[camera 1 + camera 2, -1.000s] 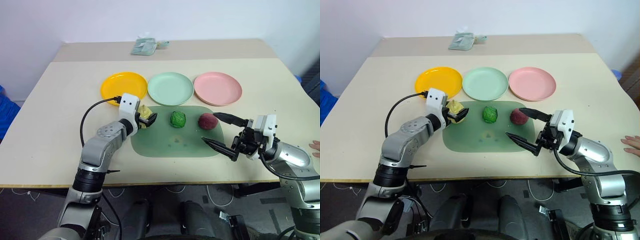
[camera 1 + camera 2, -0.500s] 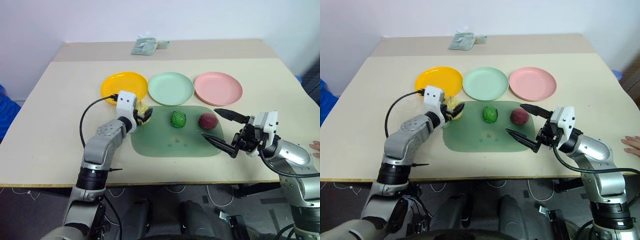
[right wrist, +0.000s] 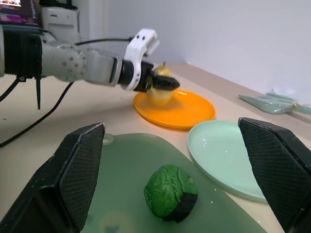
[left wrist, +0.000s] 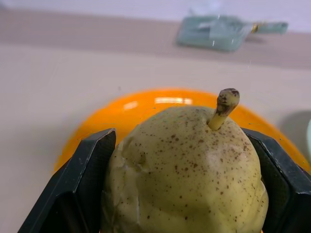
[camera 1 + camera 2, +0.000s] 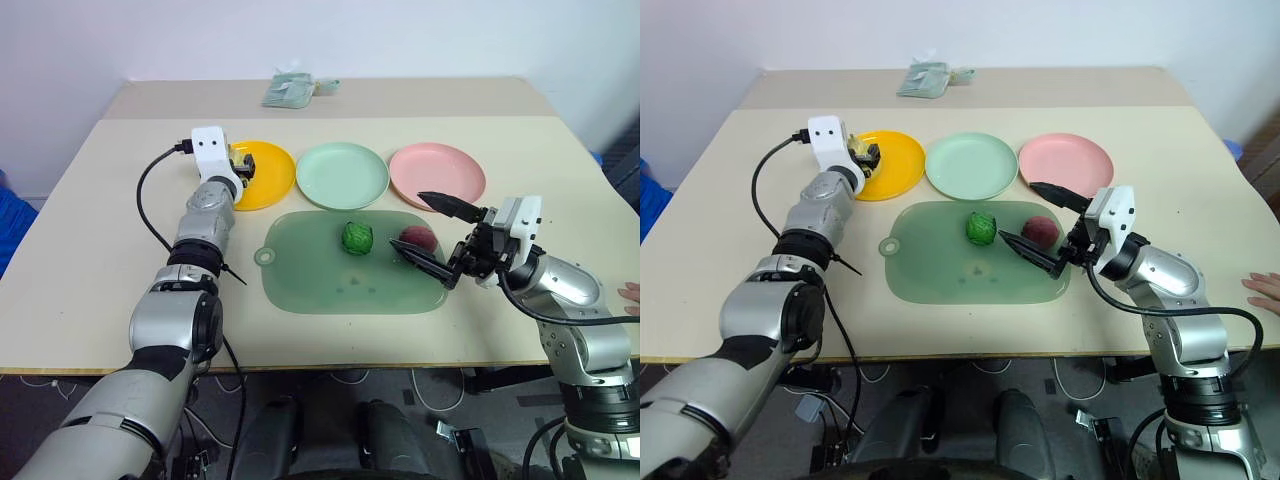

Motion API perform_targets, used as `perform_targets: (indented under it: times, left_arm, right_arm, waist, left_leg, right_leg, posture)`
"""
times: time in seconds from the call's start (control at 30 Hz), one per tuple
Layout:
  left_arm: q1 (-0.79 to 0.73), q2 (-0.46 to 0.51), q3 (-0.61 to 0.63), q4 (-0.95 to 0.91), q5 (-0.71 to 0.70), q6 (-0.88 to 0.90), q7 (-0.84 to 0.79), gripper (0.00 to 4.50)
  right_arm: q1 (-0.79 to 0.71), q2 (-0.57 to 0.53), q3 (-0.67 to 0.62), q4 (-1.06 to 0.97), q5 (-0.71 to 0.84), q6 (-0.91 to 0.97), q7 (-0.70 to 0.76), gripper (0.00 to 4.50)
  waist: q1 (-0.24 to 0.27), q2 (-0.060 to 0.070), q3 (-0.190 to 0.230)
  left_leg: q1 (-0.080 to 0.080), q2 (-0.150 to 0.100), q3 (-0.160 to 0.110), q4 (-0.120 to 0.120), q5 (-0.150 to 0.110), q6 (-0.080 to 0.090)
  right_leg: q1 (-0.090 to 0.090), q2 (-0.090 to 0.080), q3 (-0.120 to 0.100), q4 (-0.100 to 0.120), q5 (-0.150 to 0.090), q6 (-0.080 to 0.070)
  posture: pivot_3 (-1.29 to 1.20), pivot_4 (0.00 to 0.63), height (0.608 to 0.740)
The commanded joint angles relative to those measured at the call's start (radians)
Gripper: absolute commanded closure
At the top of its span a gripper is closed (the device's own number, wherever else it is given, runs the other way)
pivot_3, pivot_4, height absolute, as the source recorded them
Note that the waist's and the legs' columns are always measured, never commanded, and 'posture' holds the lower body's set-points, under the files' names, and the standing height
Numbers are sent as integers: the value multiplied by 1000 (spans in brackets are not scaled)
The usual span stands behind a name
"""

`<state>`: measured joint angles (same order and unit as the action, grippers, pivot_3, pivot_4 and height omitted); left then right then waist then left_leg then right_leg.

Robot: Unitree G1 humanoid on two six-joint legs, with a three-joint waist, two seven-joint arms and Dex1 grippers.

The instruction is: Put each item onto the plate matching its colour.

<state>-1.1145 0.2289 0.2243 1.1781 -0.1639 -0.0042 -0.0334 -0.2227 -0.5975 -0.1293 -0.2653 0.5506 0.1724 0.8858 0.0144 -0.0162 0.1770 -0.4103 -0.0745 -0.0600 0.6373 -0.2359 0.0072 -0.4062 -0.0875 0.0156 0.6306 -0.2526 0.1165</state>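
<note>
My left gripper (image 4: 182,187) is shut on the pale yellow item (image 4: 184,165), which has a short stem. It holds the item just above the left rim of the yellow-orange plate (image 5: 268,176). The dark green bumpy ball (image 5: 356,238) and the dark red ball (image 5: 418,238) lie on the green mat. Beyond the mat are the mint green plate (image 5: 342,175) and the pink plate (image 5: 437,176), both bare. My right gripper (image 5: 411,222) is open wide over the mat's right end, close to the dark red ball. Whether it touches the ball I cannot tell.
The large green mat (image 5: 320,285) lies mid-table in front of the plates. A folded pale green packet (image 5: 290,92) rests at the table's far edge. A person's hand (image 5: 630,295) lies on the table's right edge. A black cable (image 5: 150,215) loops beside my left arm.
My left gripper closed on the yellow item and carried it from the mat's left end away and leftward to the yellow-orange plate. My right gripper edged towards the dark red ball.
</note>
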Motion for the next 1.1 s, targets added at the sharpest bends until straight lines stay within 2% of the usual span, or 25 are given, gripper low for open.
perform_targets:
  times: [0.03, 0.17, 0.3, 0.4, 0.5, 0.57, 0.67, 0.87, 0.97, 1.1]
  left_arm:
    - [-62, -8, 23, 41, -9, -77, -52, 45]
    - [-55, -18, 44, 35, -27, -104, -82, 45]
    - [-5, -29, 52, -95, -72, -95, -198, 45]
    - [137, -35, 5, -411, -124, 19, -329, 45]
    - [277, -17, -27, -716, -186, 174, -392, 45]
    - [400, 33, -44, -954, -227, 295, -426, 45]
    - [513, 97, -48, -1140, -250, 407, -431, 45]
    - [611, 148, -83, -1279, -271, 505, -464, 45]
    - [662, 192, -136, -1351, -324, 572, -584, 45]
    - [692, 280, -233, -1347, -297, 534, -757, 45]
  right_arm:
    - [-26, 8, -7, -9, -5, -9, -9, 0]
    - [-17, 9, -13, -26, -3, -1, -20, 0]
    - [-4, 10, -11, -45, 2, 9, -32, 0]
    - [-2, 14, -6, -51, 1, 18, -39, 0]
    - [-3, 18, 6, -54, -6, 24, -43, 0]
    - [-14, 24, 25, -52, -19, 31, -47, 0]
    - [-29, 35, 44, -38, -26, 36, -47, 0]
    - [-43, 58, 67, -21, -30, 35, -44, 0]
    - [-46, 52, 79, -14, -35, 35, -25, 0]
    - [-51, 54, 78, -9, -34, 40, -23, 0]
  waist:
    - [0, 0, 0]
    - [-1, 0, 0]
    - [-2, 0, 0]
    - [-5, 0, 0]
    - [-9, 0, 0]
    - [-13, 0, 0]
    - [-23, 1, 0]
    - [-5, 1, -1]
    - [-2, 1, -1]
    - [-4, 2, -1]
  left_leg:
    - [0, 0, 0, 0, 0, 0]
    - [0, 0, 0, 0, 0, 0]
    - [0, 0, 0, 0, 0, 0]
    - [0, 0, 0, 0, 0, 0]
    - [0, 1, 1, -1, 0, 0]
    - [0, 1, 1, -1, 0, 0]
    - [0, 2, 0, -2, 0, -1]
    - [0, 2, 0, -1, 0, -1]
    - [0, 2, 0, -1, 1, -1]
    - [0, 2, 0, -1, 1, -1]
  right_leg:
    - [0, 0, 0, 0, 0, 0]
    - [0, 0, 0, 0, 0, 0]
    - [0, 0, 0, 1, 0, 0]
    - [-1, 0, 1, 1, 0, 0]
    - [-2, 0, 3, 1, 0, 0]
    - [-2, 0, 3, 1, 0, 0]
    - [-3, 0, 5, 2, 0, 0]
    - [-1, 0, 4, 1, 0, -1]
    - [-1, 0, 4, 1, 0, -1]
    - [-2, 0, 4, 1, 0, -1]
  posture:
    - [0, 150, 740]
    - [0, 150, 740]
    - [0, 150, 740]
    - [0, 150, 740]
    - [0, 150, 740]
    - [0, 150, 740]
    - [0, 150, 740]
    - [0, 150, 740]
    - [0, 150, 740]
    - [0, 150, 740]
